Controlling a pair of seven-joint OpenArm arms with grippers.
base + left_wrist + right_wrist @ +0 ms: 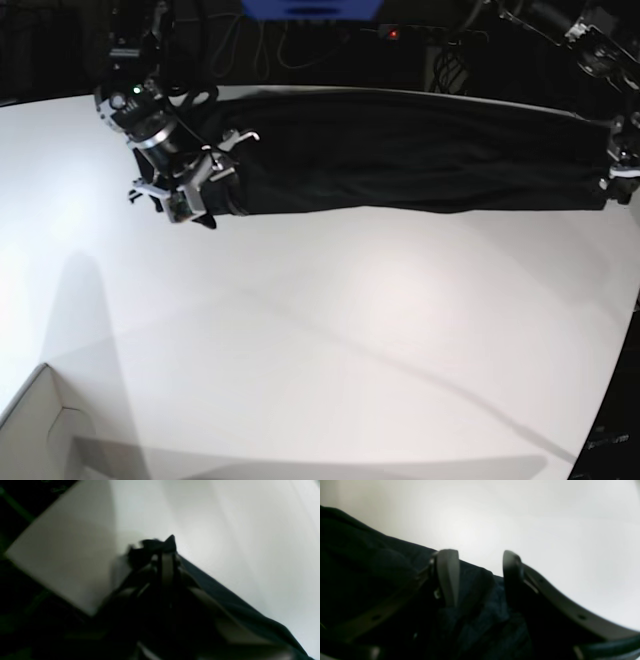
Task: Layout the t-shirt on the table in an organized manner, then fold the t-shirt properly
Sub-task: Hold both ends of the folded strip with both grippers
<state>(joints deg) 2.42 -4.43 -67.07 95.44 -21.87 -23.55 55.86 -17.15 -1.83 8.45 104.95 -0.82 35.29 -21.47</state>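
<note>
The black t-shirt (400,150) lies stretched in a long band across the far side of the white table (320,330). At its right end my left gripper (618,185) holds it. In the left wrist view that gripper (166,547) is shut on a bunched tip of the t-shirt (237,600), which trails off to the lower right over the table (225,517). At the shirt's left end sits my right gripper (195,200). The right wrist view shows the right gripper (480,562) open, fingers (447,575) apart over the t-shirt (370,567), with the table (520,517) beyond.
A white box corner (40,420) pokes in at the front left. The table's curved edge (610,400) runs down the right side. Dark equipment and cables (300,40) stand behind the far edge. A table corner and dark floor (20,605) show in the left wrist view.
</note>
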